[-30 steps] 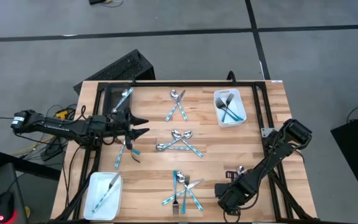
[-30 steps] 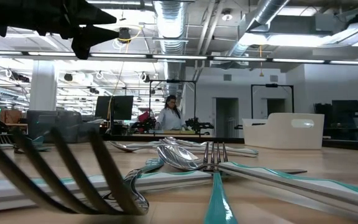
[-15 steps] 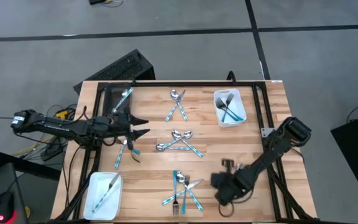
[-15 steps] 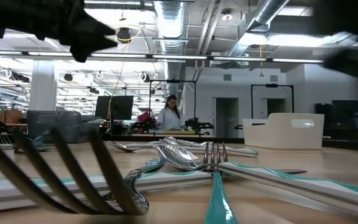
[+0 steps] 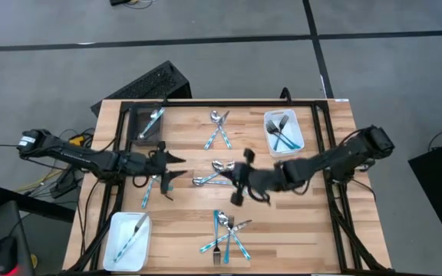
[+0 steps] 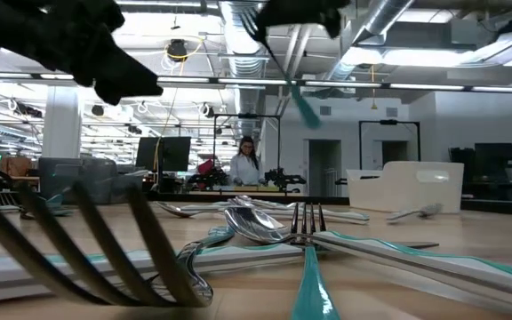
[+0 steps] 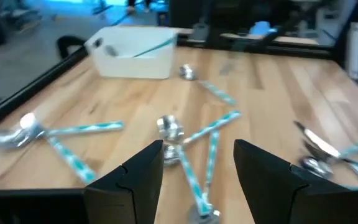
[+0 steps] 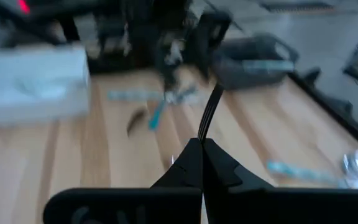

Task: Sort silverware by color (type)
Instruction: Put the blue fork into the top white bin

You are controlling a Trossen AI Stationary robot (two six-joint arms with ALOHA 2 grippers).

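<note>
Silverware with shiny metal heads and slim teal-blue handles lies in loose clusters on the pale wooden slatted table (image 5: 183, 230): nearest the front edge, a crossed bundle of forks and spoons (image 5: 226, 234) sits in the middle, with a white rectangular tray (image 5: 115, 247) holding one teal-handled piece (image 5: 133, 234) at the front left corner. Farther in, at mid-table, the right gripper (image 5: 237, 184) reaches across from the right side above the wood, its dark fingers pressed together on a thin dark-looking utensil (image 8: 209, 114) that sticks out past the fingertips; the low view shows a teal handle (image 6: 306, 108) hanging from it, clear of the table. Just beside it lies a crossed group of spoons (image 5: 219, 173). To the left, the left gripper (image 5: 171, 165) hovers with its fingers (image 7: 133, 175) partly open and nothing between them, near two small pieces (image 5: 154, 186) on the wood. At the far side, another crossed pair (image 5: 219, 127) lies in the middle, a second white tray (image 5: 271, 146) holds forks (image 5: 283, 130) on the right, and a dark grey bin (image 5: 136, 123) on the left contains one teal-handled piece (image 5: 153, 123).
</note>
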